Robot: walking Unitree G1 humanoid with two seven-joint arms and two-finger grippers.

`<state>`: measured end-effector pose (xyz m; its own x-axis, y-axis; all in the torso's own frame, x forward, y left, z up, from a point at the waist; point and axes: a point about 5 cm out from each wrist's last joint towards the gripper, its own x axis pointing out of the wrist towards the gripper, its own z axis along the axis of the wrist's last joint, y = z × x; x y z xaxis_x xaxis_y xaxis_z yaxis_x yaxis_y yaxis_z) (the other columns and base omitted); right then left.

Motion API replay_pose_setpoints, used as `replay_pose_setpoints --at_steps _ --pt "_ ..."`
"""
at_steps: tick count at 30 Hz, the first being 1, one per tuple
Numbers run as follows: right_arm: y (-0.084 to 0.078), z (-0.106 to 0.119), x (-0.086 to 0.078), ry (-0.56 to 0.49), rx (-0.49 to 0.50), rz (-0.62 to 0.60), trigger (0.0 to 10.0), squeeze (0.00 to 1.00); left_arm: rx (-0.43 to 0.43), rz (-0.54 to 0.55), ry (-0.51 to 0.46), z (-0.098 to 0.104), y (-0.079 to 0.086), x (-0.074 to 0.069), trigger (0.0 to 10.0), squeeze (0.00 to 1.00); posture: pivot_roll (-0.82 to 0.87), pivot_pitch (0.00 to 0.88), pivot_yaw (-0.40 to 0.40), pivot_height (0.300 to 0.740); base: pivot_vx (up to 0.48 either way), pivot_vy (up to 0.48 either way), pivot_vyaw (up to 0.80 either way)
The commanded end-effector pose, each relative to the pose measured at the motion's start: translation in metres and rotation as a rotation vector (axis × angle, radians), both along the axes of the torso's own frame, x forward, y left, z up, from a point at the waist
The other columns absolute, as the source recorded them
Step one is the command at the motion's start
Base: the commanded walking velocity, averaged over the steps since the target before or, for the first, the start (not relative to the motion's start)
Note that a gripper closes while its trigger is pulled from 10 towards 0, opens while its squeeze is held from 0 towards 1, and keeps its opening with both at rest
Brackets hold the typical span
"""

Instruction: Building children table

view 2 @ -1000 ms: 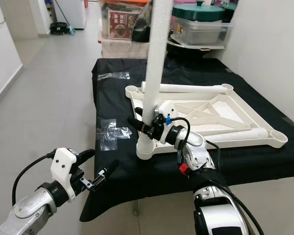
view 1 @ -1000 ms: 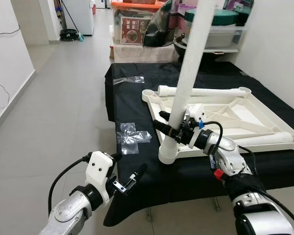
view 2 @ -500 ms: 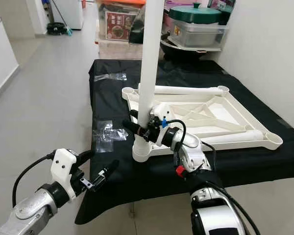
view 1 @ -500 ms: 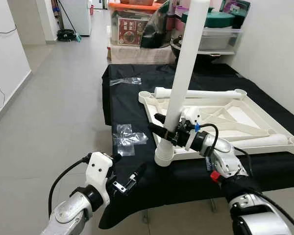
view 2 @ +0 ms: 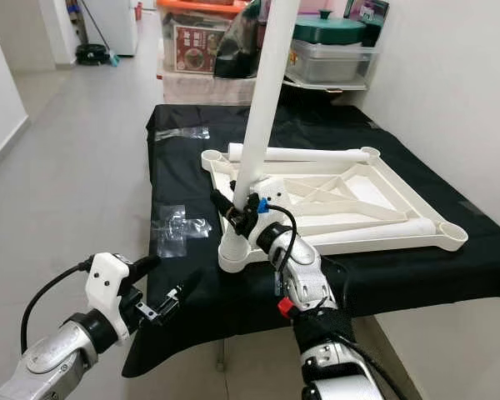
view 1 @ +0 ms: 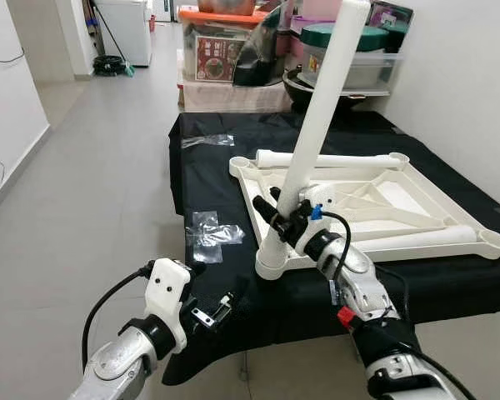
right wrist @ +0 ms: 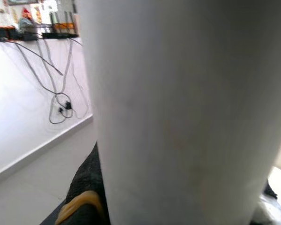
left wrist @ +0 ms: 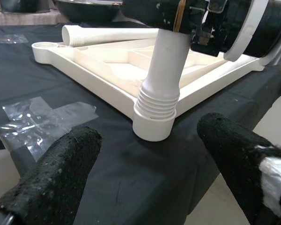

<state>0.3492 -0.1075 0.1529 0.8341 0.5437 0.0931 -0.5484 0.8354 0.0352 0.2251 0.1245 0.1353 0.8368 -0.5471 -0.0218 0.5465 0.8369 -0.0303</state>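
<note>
Gripping the white leg (view 1: 318, 108) low on its shaft, the right gripper (view 1: 285, 218) is clamping its black fingers around the tube just above the ribbed collar. The leg is standing in the near-left corner socket (view 1: 269, 261) of the upside-down tabletop (view 1: 417, 204) and is tilting, its top leaning away and to the right. That socket is sitting close to the front edge of the black cloth (view 1: 212, 175), which is draping over the bench and hanging down toward the floor.

The tabletop frame is lying flat, its far-left corner well in from the cloth's left edge, and its near-right corner socket (view 1: 493, 243) is nearing the right side of the bench. A second leg (view 1: 333, 158) is lying along the far rail, and a third (view 1: 425, 237) is lying along the near rail.

The left gripper (view 1: 221, 305) is hovering above the bench, near the cloth's front edge, with its fingers (left wrist: 51, 180) spread apart and holding nothing; its wrist view is looking between them at the socket. Clear plastic wrap (view 1: 208, 232) is lying on the cloth left of the frame, and another piece (view 1: 207, 140) is lying farther back.

Open tiled floor (view 1: 92, 192) is stretching away to the left, while boxes and bins (view 1: 233, 54) are crowding the space behind the bench
</note>
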Motion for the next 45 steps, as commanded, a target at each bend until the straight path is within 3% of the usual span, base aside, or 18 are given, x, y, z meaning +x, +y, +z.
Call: replay_pose_setpoints --at_steps 1,3,7,15,20,21,22,23,25,28,40,45 --pt "0.003 -0.031 -0.008 0.149 -0.041 0.001 10.0 0.00 0.000 0.004 0.020 -0.004 -0.001 0.001 10.0 0.00 0.05 0.000 -0.102 0.740 0.000 0.000 0.00" --pt "0.012 -0.038 -0.012 0.183 -0.099 -0.035 10.0 0.00 0.002 0.006 0.019 -0.004 -0.001 0.003 10.0 0.00 0.05 0.000 -0.104 0.740 0.000 0.000 0.00" --pt "0.013 -0.043 -0.013 0.211 -0.125 -0.099 10.0 0.00 0.007 0.011 0.019 -0.005 0.000 0.004 10.0 0.00 0.05 0.000 -0.107 0.740 0.000 0.000 0.00" --pt "0.016 -0.042 -0.015 0.212 -0.083 -0.106 10.0 0.00 0.013 0.019 0.017 -0.006 0.000 0.006 10.0 0.00 0.05 0.000 -0.106 0.740 0.000 0.000 0.00" --pt "0.025 -0.033 -0.022 0.151 -0.014 0.049 10.0 0.00 0.016 0.017 0.016 -0.006 0.001 0.007 10.0 0.00 0.05 0.000 -0.104 0.740 0.000 0.000 0.00" --pt "0.025 -0.026 -0.027 0.119 0.016 0.181 10.0 0.00 0.019 0.016 0.016 -0.007 0.001 0.008 10.0 0.00 0.05 0.000 -0.101 0.740 0.000 0.000 0.00" --pt "0.025 -0.026 -0.027 0.119 0.016 0.181 10.0 0.00 0.019 0.016 0.016 -0.007 0.001 0.008 10.0 0.00 0.05 0.000 -0.101 0.740 0.000 0.000 0.00" --pt "0.024 -0.020 -0.032 0.096 0.025 0.314 10.0 0.00 0.023 0.015 0.015 -0.007 0.001 0.009 10.0 0.00 0.06 0.000 -0.105 0.740 0.000 0.000 0.00" --pt "0.024 -0.020 -0.032 0.096 0.025 0.314 10.0 0.00 0.023 0.015 0.015 -0.007 0.001 0.009 10.0 0.00 0.06 0.000 -0.105 0.740 0.000 0.000 0.00" --pt "0.019 -0.014 -0.039 0.087 -0.033 0.493 10.0 0.00 0.026 0.019 0.014 -0.007 0.001 0.009 10.0 0.00 0.07 0.000 -0.111 0.740 0.000 0.000 0.00" --pt "0.014 -0.013 -0.028 0.115 -0.136 0.608 10.0 0.00 0.031 0.034 0.015 -0.008 0.005 0.007 10.0 0.00 0.08 0.000 -0.128 0.740 0.000 0.000 0.00" --pt "0.013 -0.008 -0.022 0.110 -0.091 0.623 10.0 0.00 0.025 0.043 0.018 -0.008 0.007 0.005 10.0 0.00 0.09 0.000 -0.136 0.740 0.000 0.000 0.00"
